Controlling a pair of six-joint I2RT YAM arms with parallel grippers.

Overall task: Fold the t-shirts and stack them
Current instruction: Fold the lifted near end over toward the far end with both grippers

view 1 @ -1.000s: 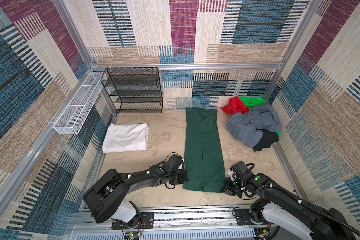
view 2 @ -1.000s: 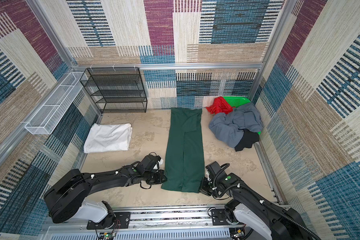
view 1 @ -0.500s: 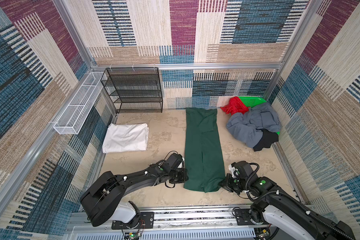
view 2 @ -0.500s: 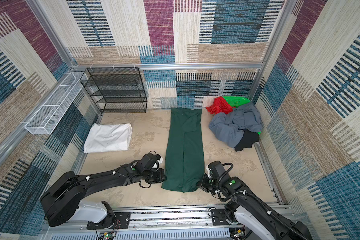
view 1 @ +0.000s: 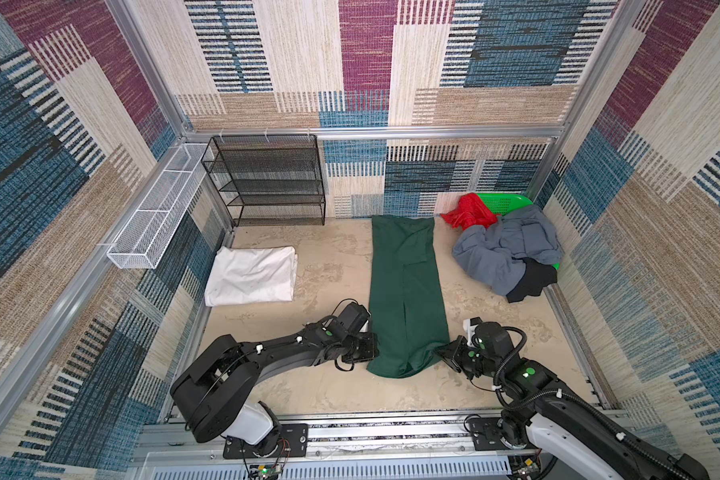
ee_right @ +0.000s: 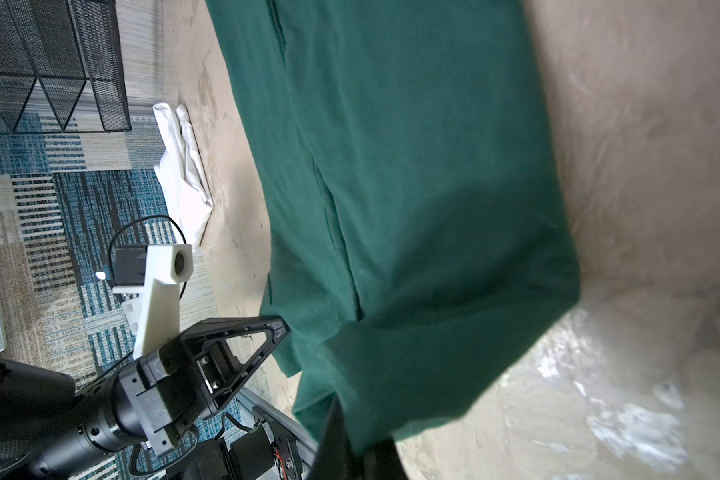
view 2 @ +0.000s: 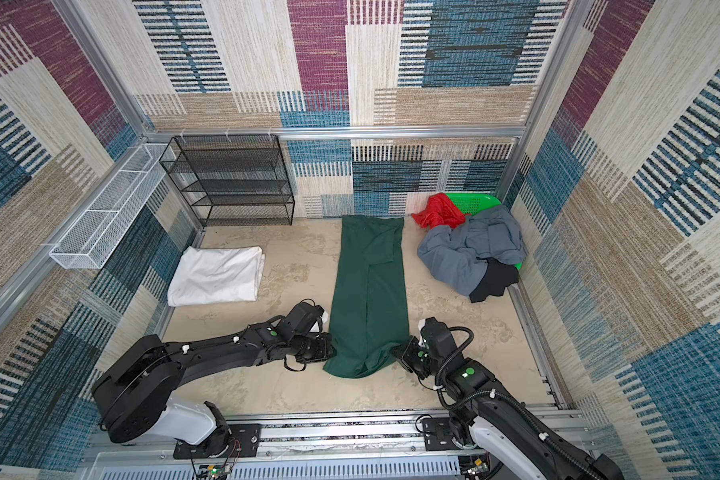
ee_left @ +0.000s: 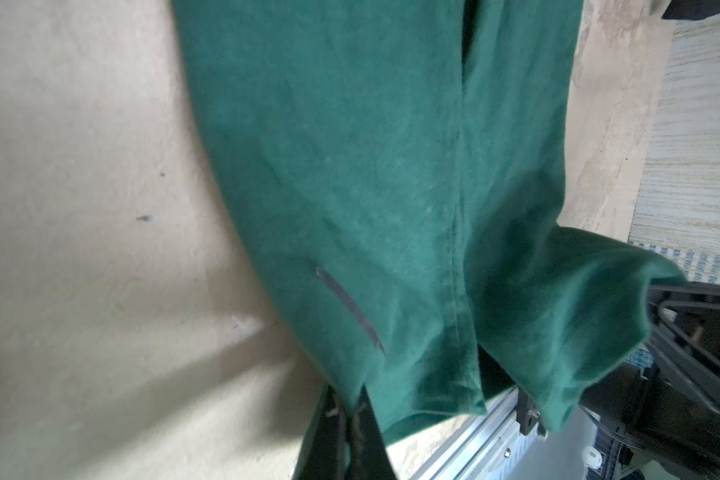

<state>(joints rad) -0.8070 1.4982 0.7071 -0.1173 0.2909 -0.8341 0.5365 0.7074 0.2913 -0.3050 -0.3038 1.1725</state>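
The dark green t-shirt (view 1: 406, 291) lies folded into a long strip down the middle of the floor in both top views. My left gripper (view 1: 373, 350) (ee_left: 350, 405) is shut on its near left corner. The right gripper (view 1: 439, 353) (ee_right: 362, 440) is shut on its near right corner, and that end hangs slightly raised and bunched. A folded white t-shirt (view 1: 252, 276) lies at the left. At the back right, a grey-blue t-shirt (view 1: 504, 253), a red one (view 1: 468, 212) and a black one (view 1: 531, 282) are heaped on the bright green basket (view 1: 501, 203).
A black mesh rack (view 1: 267, 178) stands against the back wall. A white wire basket (view 1: 159, 208) hangs on the left wall. Patterned walls close in three sides, and a metal rail (view 1: 350, 428) runs along the front edge behind both arm bases.
The right gripper has moved up and away from the front rail with its corner of the dark green t-shirt, bunching the near hem. The left gripper has barely shifted.
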